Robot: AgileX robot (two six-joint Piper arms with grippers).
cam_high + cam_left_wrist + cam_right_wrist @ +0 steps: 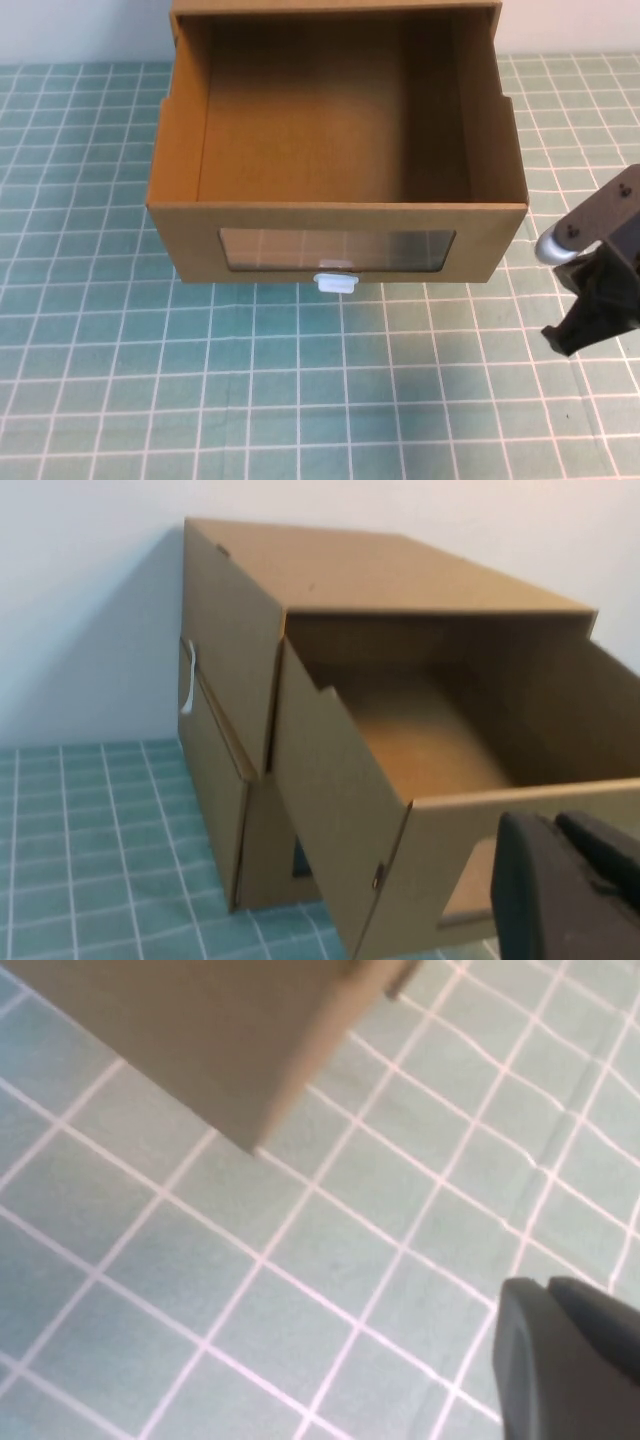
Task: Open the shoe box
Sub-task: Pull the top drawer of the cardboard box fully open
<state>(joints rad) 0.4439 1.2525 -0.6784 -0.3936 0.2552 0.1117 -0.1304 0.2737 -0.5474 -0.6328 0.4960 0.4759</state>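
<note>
The brown cardboard shoe box (300, 6) stands at the back of the table. Its drawer (190, 245) is slid out toward me and is empty. The drawer front has a clear window (338, 250) and a small white pull tab (335, 282) at its lower edge. My right gripper (572, 338) hangs shut and empty over the mat, to the right of the drawer front and apart from it. The right wrist view shows this gripper (550, 1290) beside the drawer's corner (200, 1030). The left gripper (555, 822), outside the high view, is shut and empty near the drawer (330, 810), which sticks out of the box sleeve (380, 570).
A green mat with a white grid (120, 380) covers the table around and in front of the box. A pale wall (90, 610) stands just behind the box.
</note>
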